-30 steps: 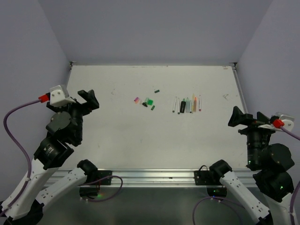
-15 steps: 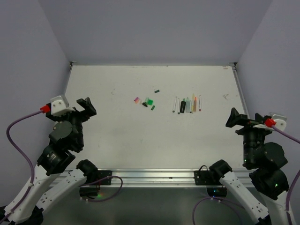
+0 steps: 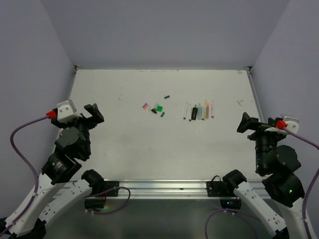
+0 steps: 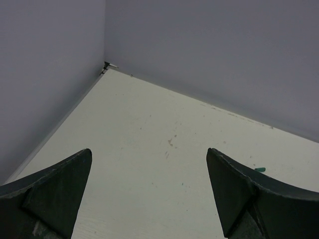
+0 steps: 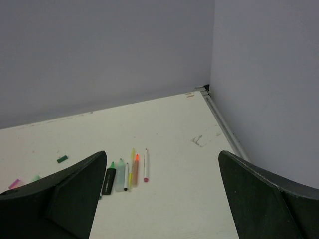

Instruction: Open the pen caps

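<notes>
Claws: left gripper (image 3: pixel 93 113) at 9 o'clock of the table (image 3: pixel 124 144), right gripper (image 3: pixel 243 123) at 3 o'clock; both jaws wide, nothing between them.
Pens: pens (image 3: pixel 199 110) lie side by side in a row at 2 o'clock from table centre, well apart from both claws.
Caps: pen caps (image 3: pixel 157 108) lie loose and scattered at 12 o'clock, apart from the pens.
Progress: judged done or nearly so; right wrist view shows bare coloured tips on several pens.
Unclear: too small to tell whether every pen is uncapped; cap count uncertain; left wrist view cuts off nearly all of it.
</notes>
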